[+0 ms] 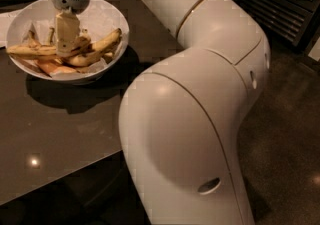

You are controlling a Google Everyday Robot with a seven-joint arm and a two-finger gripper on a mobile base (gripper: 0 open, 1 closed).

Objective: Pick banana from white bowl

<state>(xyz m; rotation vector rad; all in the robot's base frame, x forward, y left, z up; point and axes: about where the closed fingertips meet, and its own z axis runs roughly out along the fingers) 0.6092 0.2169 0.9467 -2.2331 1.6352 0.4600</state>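
The white bowl (118,19) stands at the back left of the dark table (60,134), lined with white paper. Several yellow, brown-spotted bananas (102,44) lie across it. My gripper (67,44) hangs at a slant from its grey wrist into the middle of the bowl. Its tip is down among the bananas and touches them. The large white arm links fill the middle and right of the view.
The table's front edge runs diagonally from lower left to the arm. A dark slatted cabinet (280,4) stands at the back right. Brown floor (290,144) lies to the right. A bit of white paper (6,19) shows left of the bowl.
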